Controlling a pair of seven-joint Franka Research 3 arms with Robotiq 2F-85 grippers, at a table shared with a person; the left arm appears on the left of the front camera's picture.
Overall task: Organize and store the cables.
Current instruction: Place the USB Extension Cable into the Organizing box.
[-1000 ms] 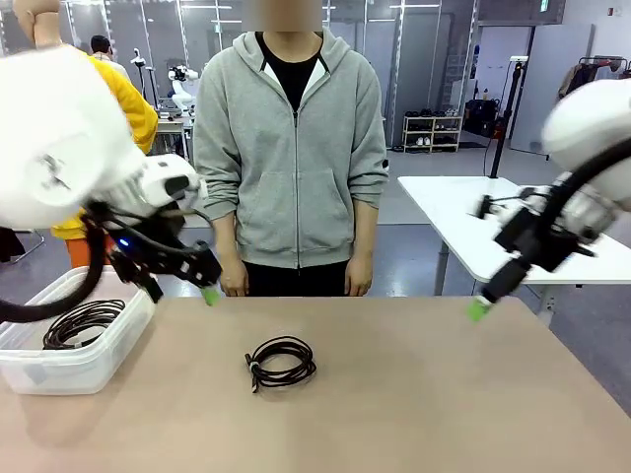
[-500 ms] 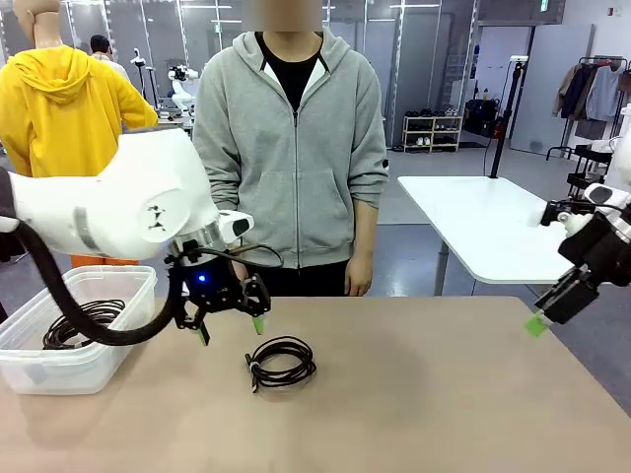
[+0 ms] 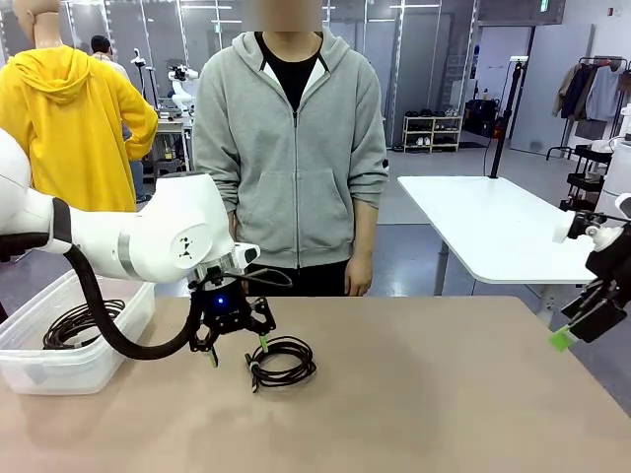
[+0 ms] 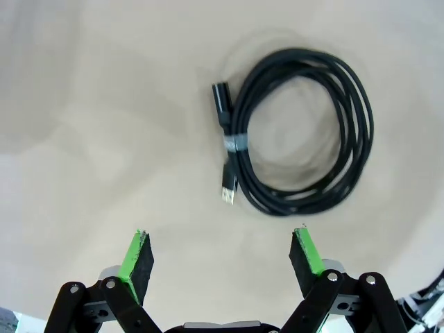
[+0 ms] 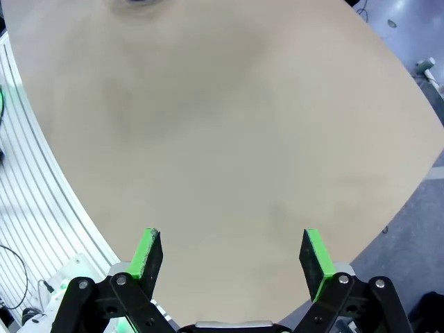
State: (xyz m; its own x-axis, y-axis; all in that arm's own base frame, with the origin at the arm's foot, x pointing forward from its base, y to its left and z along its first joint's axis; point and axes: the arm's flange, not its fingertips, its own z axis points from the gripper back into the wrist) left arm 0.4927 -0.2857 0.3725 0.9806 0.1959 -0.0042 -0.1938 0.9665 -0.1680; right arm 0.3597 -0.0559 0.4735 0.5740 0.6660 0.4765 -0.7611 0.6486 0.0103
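At the middle of the worktop [image 3: 414, 394] lies one coiled cable [image 3: 282, 361], a loose black ring with a small tie and two plugs bunched at its nine o'clock edge as I face it. The left tool [image 3: 238, 346] hangs just over that edge, spread wide and gripping nothing, its green pads [image 4: 137, 256] bare. Looking down along its fingers, the coil sits at about one o'clock from the gap between them, a little apart, so it is not yet lined up over the cord.

Off at nine o'clock from the coil, at the worktop's left end, stands a clear bin [image 3: 108, 347] with another black cable [image 3: 83, 323] already lying in it. The right tool [image 3: 575, 329] waits at three o'clock, past the worktop's edge, likewise released and empty. A person [image 3: 291, 148] stands at twelve o'clock on the far side, hands down.

That cord looks light and limp, I'd say; it should sag and perhaps spring open if pinched on a single strand. The tied spot seems the best hold, since all turns are gathered there and the bundle is thickest. Its smooth jacket may slide on the pads, so a square pinch across the whole bunch would be safest before carrying it to the bin.
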